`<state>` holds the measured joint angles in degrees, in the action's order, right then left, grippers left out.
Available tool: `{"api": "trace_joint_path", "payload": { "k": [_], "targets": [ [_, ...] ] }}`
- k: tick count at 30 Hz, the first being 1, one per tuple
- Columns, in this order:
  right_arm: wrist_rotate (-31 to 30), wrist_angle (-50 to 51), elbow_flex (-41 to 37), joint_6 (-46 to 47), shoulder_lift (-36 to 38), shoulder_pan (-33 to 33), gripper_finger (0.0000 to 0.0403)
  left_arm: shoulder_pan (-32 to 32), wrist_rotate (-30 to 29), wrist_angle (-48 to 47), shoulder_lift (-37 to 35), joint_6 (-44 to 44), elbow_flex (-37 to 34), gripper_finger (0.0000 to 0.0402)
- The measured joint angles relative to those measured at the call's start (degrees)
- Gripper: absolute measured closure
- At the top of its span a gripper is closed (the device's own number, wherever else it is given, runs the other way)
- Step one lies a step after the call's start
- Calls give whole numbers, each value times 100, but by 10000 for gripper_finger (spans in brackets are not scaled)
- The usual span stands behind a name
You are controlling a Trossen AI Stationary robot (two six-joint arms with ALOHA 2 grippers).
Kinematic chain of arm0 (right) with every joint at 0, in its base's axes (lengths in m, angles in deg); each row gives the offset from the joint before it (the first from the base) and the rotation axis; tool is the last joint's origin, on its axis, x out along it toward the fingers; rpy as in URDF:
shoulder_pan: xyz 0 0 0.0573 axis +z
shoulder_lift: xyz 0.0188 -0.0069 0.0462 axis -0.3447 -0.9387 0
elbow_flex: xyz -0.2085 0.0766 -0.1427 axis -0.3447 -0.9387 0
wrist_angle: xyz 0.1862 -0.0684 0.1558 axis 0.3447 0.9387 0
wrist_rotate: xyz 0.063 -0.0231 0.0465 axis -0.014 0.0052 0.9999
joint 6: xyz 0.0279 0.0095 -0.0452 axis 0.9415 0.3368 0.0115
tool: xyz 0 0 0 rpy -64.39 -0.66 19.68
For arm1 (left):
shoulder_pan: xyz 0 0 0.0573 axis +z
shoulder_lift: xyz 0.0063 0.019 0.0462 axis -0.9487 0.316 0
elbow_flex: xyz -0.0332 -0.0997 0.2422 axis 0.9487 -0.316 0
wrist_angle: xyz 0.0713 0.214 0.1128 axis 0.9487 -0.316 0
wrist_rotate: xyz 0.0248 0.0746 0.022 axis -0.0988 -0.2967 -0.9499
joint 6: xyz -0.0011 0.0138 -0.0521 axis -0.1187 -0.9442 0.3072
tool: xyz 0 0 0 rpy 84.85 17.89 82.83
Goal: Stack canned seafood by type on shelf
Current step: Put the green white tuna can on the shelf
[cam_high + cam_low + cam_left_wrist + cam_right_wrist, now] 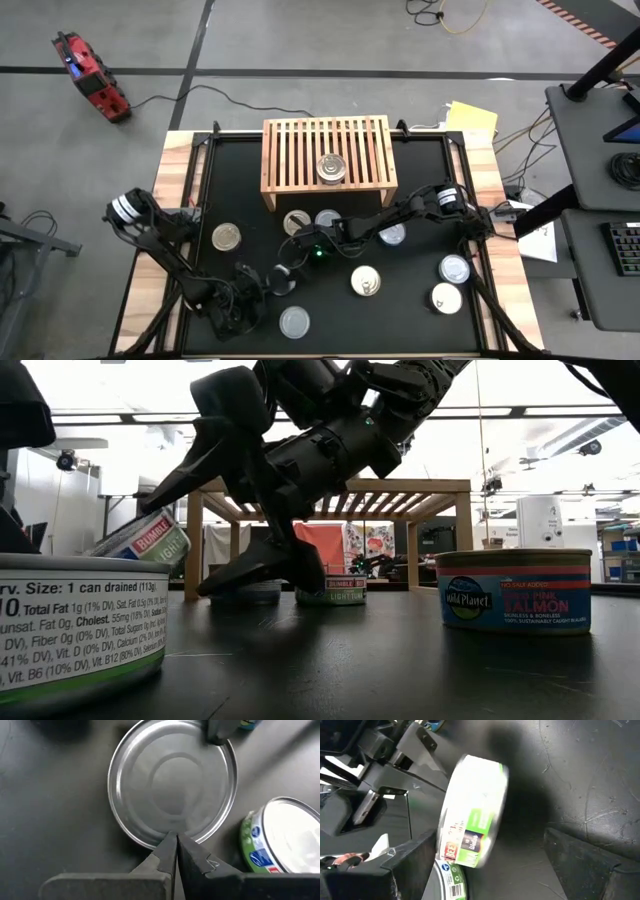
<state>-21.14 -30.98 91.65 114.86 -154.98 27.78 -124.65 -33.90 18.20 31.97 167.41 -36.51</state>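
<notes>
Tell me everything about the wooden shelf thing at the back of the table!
The shelf is a low rack of pale wood. Its top is a row of thin slats with gaps between them, held up by solid side legs. It stands upright near the far edge of the black table. One round silver can sits on its slats, right of the middle. More cans lie on the table in front of it. Neither gripper touches it.

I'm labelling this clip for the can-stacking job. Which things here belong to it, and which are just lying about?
Part of the job:
- shelf
- can on the shelf
- loose cans on the mat, e.g.
- green-labelled can between the open right tool's fingers

Lying about:
- red device on the floor
- yellow paper
- keyboard
</notes>
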Motion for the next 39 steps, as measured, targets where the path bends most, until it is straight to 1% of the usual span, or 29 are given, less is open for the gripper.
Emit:
{"api": "trace_joint_path", "payload": {
  "k": [6,10,19,29,32,35,39],
  "targets": [
    [-4,-39,0,-8,0,0,54,47,-16,22,4,-24,-4,401],
    [-8,-41,0,-151,0,0,63,80,-47,63,4,-108,-4,401],
    [-225,112,249,-1060,0,48,86,196,-45,249,4,-474,-4,402],
    [-240,134,271,-1529,0,50,133,237,-57,279,-3,-492,-2,402],
    [-381,125,271,-1565,0,50,145,257,-89,290,-7,-558,-2,402],
    [-405,98,286,-1544,-60,50,143,273,-89,331,-9,-608,-2,402],
    [-372,112,364,-1467,-240,50,127,275,-91,361,-9,-610,-2,402]
  ]
}}
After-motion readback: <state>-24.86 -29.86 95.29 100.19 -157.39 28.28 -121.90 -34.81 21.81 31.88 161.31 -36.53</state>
